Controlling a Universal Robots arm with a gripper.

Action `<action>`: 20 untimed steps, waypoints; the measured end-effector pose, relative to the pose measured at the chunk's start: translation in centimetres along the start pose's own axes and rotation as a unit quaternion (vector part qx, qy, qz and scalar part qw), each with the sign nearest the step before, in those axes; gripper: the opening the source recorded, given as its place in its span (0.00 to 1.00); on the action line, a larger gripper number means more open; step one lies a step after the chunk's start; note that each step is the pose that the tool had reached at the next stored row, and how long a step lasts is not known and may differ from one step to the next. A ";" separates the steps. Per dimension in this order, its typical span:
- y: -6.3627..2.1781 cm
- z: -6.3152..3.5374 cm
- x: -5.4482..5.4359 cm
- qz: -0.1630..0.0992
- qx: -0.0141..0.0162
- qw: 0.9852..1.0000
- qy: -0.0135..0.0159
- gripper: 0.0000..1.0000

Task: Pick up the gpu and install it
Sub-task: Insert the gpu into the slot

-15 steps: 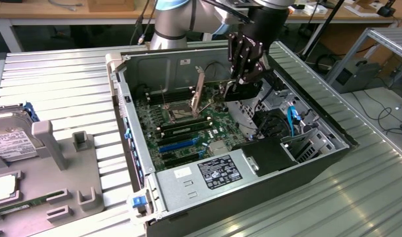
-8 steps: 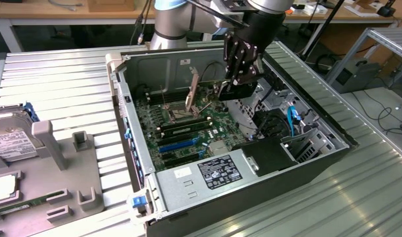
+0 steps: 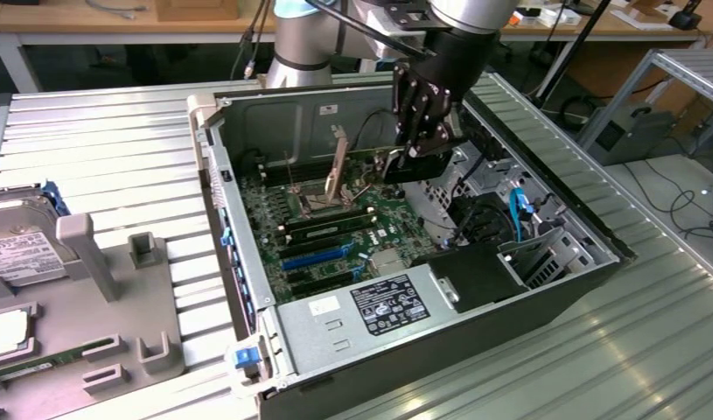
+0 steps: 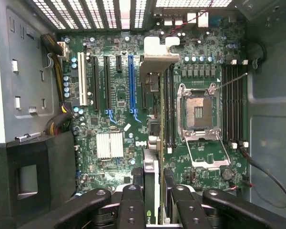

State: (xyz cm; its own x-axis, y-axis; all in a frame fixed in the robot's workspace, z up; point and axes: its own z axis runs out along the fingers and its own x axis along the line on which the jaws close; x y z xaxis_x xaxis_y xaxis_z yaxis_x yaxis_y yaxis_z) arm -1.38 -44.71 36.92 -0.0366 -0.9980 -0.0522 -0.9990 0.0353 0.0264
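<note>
Claw (image 4: 153, 189) fingers are drawn in close and clamped on the gpu (image 4: 155, 67), one finger on each flat face. The wrist view sees the card edge-on, running away from the claw to its silver bracket (image 4: 158, 47) at the far end.

The claw and card sit inside the open computer case (image 3: 254, 262), which lies on its side on a ribbed metal table (image 3: 100, 140). Below the card is the green motherboard (image 4: 119, 90). The card lines up between a long blue slot (image 4: 131, 83) and the black memory slots (image 4: 169, 109) that flank the bare CPU socket (image 4: 199, 112). I cannot tell whether its lower edge touches the board.

Also in the case are a small silver finned heatsink (image 4: 109, 145), a power supply (image 3: 373, 306) with a black label in the corner nearest the exterior camera, and a blue cable (image 3: 520, 210) by the drive cage.

Outside the case, at the exterior view's left, a grey fixture tray (image 3: 135, 297) holds a hard drive (image 3: 17, 249).
</note>
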 end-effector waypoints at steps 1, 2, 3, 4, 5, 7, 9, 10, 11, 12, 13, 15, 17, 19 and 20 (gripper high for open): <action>0.00 0.01 0.0 0.000 0.000 1.000 0.000 0.27; 0.00 0.02 0.0 0.000 0.000 1.000 0.000 0.27; 0.00 0.06 0.0 0.000 0.000 1.000 0.000 0.27; 0.00 0.09 0.0 0.000 0.000 1.000 0.000 0.27; -0.01 0.10 0.0 0.000 0.000 1.000 0.000 0.27; -0.01 0.18 0.0 0.000 0.000 1.000 0.000 0.27; -0.01 0.26 0.0 0.000 0.000 1.000 0.000 0.27; -0.01 0.30 0.0 0.000 0.000 1.000 0.000 0.27; -0.01 0.32 0.0 0.000 0.000 1.000 0.000 0.27; -0.01 0.35 0.0 0.000 0.000 1.000 0.000 0.27; -0.01 0.36 0.0 0.000 0.000 1.000 0.000 0.27; -0.01 0.41 0.0 0.000 0.000 1.000 0.000 0.27; -0.01 0.46 0.0 0.000 0.000 1.000 0.000 0.27; -0.01 0.50 0.0 0.000 0.000 1.000 0.000 0.27; -0.02 0.52 0.0 0.000 0.000 1.000 0.000 0.27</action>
State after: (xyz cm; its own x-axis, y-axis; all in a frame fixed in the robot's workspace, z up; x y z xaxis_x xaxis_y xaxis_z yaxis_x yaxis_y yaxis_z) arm -1.38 -44.71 36.40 -0.0366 -0.9980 -0.0522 -0.9990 0.0353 0.0264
